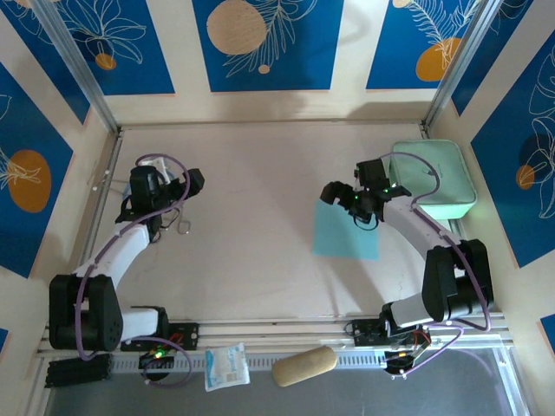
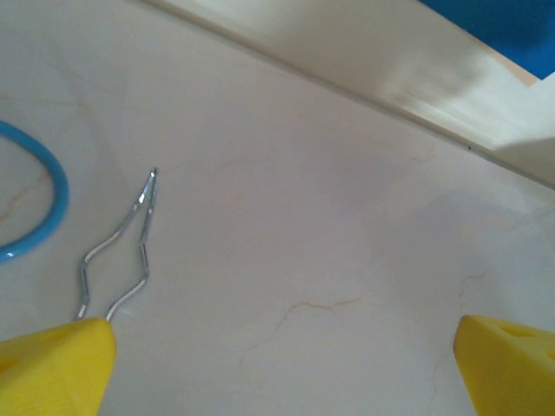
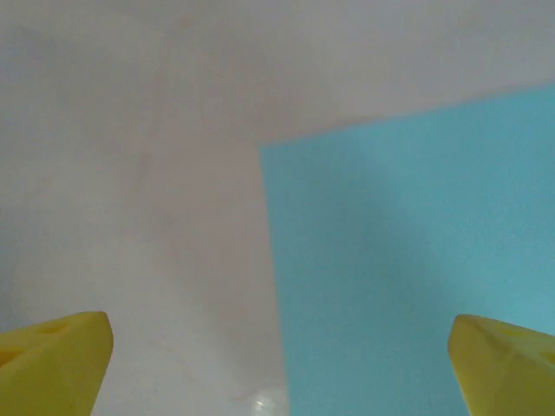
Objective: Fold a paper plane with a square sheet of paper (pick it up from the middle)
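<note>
The square sheet of paper (image 1: 347, 236) is light blue and lies flat and unfolded on the pale table, right of centre. No paper plane is in view. My right gripper (image 1: 345, 198) hovers open over the sheet's far left part. In the right wrist view the sheet (image 3: 408, 260) lies under the right half of the gap, and its left edge runs between my yellow fingertips (image 3: 61, 355). That right gripper (image 3: 282, 364) holds nothing. My left gripper (image 1: 169, 192) is open over bare table at the far left, well away from the sheet, and the left gripper (image 2: 286, 360) has nothing in it.
A mint-green case (image 1: 434, 178) sits at the back right, just behind my right arm. A pair of metal tongs lies on the table by my left gripper, beside a blue loop (image 2: 52, 199). A white snack packet (image 1: 227, 366) and a tan roll (image 1: 303, 367) rest on the front rail.
</note>
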